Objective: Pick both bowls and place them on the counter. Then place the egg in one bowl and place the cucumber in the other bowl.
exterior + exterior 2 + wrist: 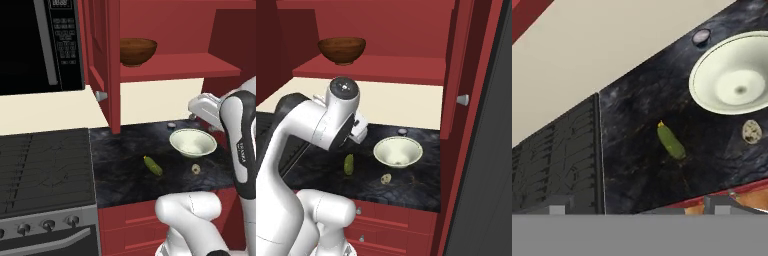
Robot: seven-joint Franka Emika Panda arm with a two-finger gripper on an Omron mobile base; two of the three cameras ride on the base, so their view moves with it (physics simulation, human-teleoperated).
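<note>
1. Closest to me is the egg (196, 169), sitting on the dark tabletop (125, 175) just in front of the pale bowl (193, 142) and apart from its rim.
2. The cucumber (153, 165) lies flat on the tabletop, on the stove (45, 165) side of the pale bowl, about level with the egg and well clear of both.
3. The pale bowl itself is upright on the tabletop with nothing in it, so I'd call half of the bowl job done.
4. My end effector (637, 210) hangs above the tabletop looking down at all three things. Only the tips of its fingers poke in at the bottom of the hand view, set wide apart with nothing between them, so I read it as spread and holding nothing.
5. Farthest is the brown bowl (137, 51), upright near the front edge of the open cabinet's shelf (175, 67), above and behind the pale bowl. I reckon that's the next thing to fetch.
6. To do it well: lift well clear of the pale bowl first, go in level past the open cabinet door (107, 65), pinch the near rim, then set it down beside the cucumber without knocking the cucumber or egg.
</note>
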